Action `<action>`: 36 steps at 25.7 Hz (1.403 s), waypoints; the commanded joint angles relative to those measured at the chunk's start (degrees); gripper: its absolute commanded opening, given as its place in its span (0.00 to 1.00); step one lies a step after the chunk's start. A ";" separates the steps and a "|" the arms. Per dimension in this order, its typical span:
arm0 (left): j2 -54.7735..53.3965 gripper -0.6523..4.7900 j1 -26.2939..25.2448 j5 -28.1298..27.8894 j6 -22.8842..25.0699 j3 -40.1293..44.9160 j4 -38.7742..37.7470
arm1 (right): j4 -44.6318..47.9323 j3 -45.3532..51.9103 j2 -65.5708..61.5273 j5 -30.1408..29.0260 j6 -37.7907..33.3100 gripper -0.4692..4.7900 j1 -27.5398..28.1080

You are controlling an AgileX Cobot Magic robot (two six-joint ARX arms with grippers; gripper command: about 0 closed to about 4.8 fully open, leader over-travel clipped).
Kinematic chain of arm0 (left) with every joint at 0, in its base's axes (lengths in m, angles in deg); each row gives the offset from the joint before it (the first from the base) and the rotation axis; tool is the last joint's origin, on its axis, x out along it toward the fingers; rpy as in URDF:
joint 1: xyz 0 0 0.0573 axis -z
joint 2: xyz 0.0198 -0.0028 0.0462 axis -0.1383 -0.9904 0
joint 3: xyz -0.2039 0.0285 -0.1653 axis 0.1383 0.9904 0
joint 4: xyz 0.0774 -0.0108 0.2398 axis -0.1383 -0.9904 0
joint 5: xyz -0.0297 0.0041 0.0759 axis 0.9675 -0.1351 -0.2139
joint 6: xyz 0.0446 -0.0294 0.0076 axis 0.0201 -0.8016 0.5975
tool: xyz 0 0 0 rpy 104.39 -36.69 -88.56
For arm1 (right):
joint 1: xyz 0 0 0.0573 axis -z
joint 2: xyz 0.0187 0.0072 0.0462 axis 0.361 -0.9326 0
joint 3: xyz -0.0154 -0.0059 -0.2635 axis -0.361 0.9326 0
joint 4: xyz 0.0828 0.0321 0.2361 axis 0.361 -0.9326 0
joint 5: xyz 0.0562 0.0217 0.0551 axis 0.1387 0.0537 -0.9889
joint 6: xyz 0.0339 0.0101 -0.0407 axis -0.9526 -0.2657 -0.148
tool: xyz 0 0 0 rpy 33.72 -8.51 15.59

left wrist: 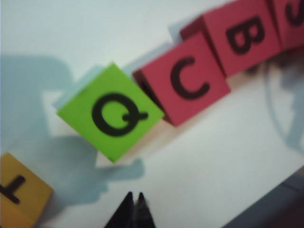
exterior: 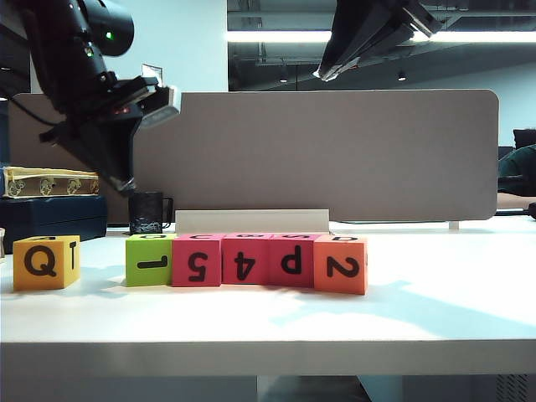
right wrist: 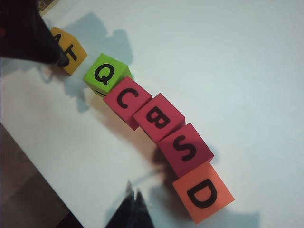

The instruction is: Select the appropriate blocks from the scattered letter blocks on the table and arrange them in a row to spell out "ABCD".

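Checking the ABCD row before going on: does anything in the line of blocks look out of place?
Yes. Top faces read Q, C, B, S, D: the lime green cube and an S cube sit in the row, while the yellow-orange cube stands apart beyond the green end.

yellow-orange cube [exterior: 46,262] q, lime cube [right wrist: 105,74] q (top), orange cube [exterior: 341,265] 2

Bright ceiling strip light [exterior: 276,37] glowing overhead in exterior view, washing wide plain white smooth-topped desk [exterior: 435,310]. Soft bluish shadows falling on desk beside lime green foam cube [left wrist: 111,111]. Left wrist view looking blurred, cube edges smearing. Right wrist view staying sharper, dark corner showing beyond desk edge. Dark robot arms appearing silhouetted against light.
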 commanded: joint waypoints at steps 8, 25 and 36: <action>-1.29 0.11 1.14 1.95 1.70 3.06 -0.39 | 0.90 -0.31 0.22 -0.11 0.17 0.09 -0.02; -6.64 0.11 1.16 1.88 1.27 3.87 7.96 | 0.92 -0.31 0.20 0.09 0.17 0.09 -0.02; -8.66 0.11 1.14 -2.84 1.25 3.85 22.75 | 0.90 -0.31 0.13 0.15 0.17 0.09 -0.02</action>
